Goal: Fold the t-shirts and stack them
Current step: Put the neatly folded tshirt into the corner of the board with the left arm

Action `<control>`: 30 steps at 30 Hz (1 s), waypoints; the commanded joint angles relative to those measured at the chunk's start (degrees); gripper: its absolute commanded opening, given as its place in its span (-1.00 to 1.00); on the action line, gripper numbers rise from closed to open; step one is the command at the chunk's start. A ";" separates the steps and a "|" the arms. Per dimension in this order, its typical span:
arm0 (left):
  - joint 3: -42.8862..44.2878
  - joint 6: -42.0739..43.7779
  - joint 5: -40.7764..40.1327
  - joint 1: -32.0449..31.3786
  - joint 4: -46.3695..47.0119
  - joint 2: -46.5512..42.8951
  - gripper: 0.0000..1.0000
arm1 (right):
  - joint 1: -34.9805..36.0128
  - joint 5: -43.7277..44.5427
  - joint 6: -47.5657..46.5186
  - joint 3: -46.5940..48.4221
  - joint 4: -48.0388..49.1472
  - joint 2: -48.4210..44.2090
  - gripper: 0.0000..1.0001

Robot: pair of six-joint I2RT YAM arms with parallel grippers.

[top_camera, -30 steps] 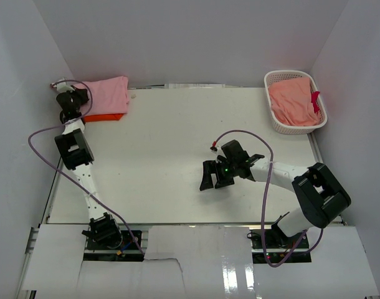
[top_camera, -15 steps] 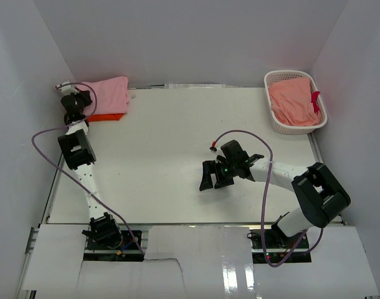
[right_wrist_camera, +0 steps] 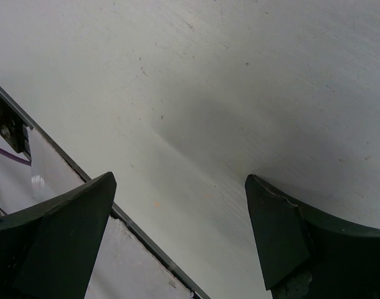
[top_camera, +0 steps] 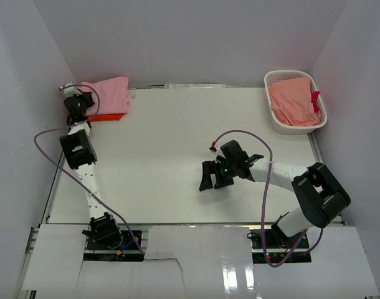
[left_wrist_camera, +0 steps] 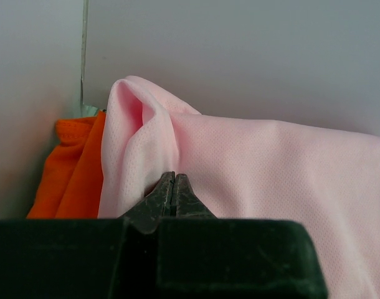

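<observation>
A folded light pink t-shirt [top_camera: 109,93] lies on a bright orange t-shirt [top_camera: 106,116] in the far left corner of the table. My left gripper [top_camera: 83,103] is at the left edge of this stack. In the left wrist view my left gripper [left_wrist_camera: 172,178] has its jaws closed together, tips touching a fold of the pink t-shirt [left_wrist_camera: 271,168]. No cloth shows between them. The orange t-shirt [left_wrist_camera: 71,168] peeks out at the left underneath. My right gripper [top_camera: 210,178] is open and empty, low over the bare table middle; it also shows in the right wrist view [right_wrist_camera: 179,180].
A white lattice basket [top_camera: 276,122] stands at the far right corner with a salmon cloth [top_camera: 293,99] and a red item [top_camera: 315,101] in it. White walls close in the table on the left, back and right. The table's near edge [right_wrist_camera: 84,180] runs close to my right gripper.
My left gripper has shifted slightly right and lower at the left edge of the shirt stack. The right arm has barely moved.
</observation>
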 commanded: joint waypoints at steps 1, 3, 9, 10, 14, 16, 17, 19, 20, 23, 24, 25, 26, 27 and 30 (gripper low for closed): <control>-1.20 0.17 0.50 -0.79 -0.53 -6.30 -1.00 | 0.66 0.35 0.25 0.49 0.73 -1.69 0.82; -1.55 0.26 0.76 -0.97 -0.53 -8.23 -1.00 | 0.83 0.53 0.43 -0.03 0.91 -2.39 0.81; -6.29 -0.35 1.64 -1.67 -0.61 -15.88 -1.00 | 1.01 1.58 -0.09 -0.56 0.30 -4.94 0.81; -7.26 -0.44 1.64 -1.76 -0.61 -17.11 -1.00 | 1.01 1.67 -0.18 -0.47 0.12 -5.38 0.82; -16.90 -1.49 1.73 -2.29 -0.61 -25.19 -1.00 | 1.18 2.64 -1.33 -0.21 -1.28 -8.10 0.81; -20.70 -2.90 2.25 -2.38 -0.53 -30.72 -1.00 | 1.10 3.08 -1.85 0.05 -1.81 -9.15 0.81; -24.11 -2.99 4.08 -2.55 -0.88 -32.40 -1.00 | 1.10 3.08 -1.94 -0.03 -2.08 -10.29 0.81; -29.04 -4.21 3.58 -2.64 -1.14 -39.22 -1.00 | 1.18 3.08 -2.64 0.05 -2.60 -11.96 0.81; -34.55 -5.27 3.66 -2.64 -1.23 -41.79 -1.00 | 1.18 3.16 -2.82 -0.03 -3.21 -12.41 0.81; -45.04 -7.03 4.97 -2.82 -1.32 -51.46 -1.00 | 1.27 3.25 -4.05 0.49 -4.36 -14.43 0.80; -47.15 -7.38 6.11 -2.73 -1.58 -53.57 -1.00 | 1.27 3.34 -4.31 0.49 -4.89 -15.65 0.80; -49.43 -7.47 6.47 -2.82 -2.28 -58.12 -1.00 | 1.27 3.51 -4.84 0.49 -5.24 -16.19 0.80; -51.89 -7.65 6.04 -2.99 -3.42 -60.51 -1.00 | 1.19 3.78 -5.02 0.75 -5.50 -16.63 0.80; -57.05 -8.17 5.69 -2.99 -3.60 -63.06 -1.00 | 1.27 3.69 -5.37 0.84 -5.85 -17.07 0.80; -66.81 -11.60 8.56 -3.17 -5.18 -72.64 -1.00 | 1.27 3.52 -5.99 1.63 -7.09 -18.73 0.80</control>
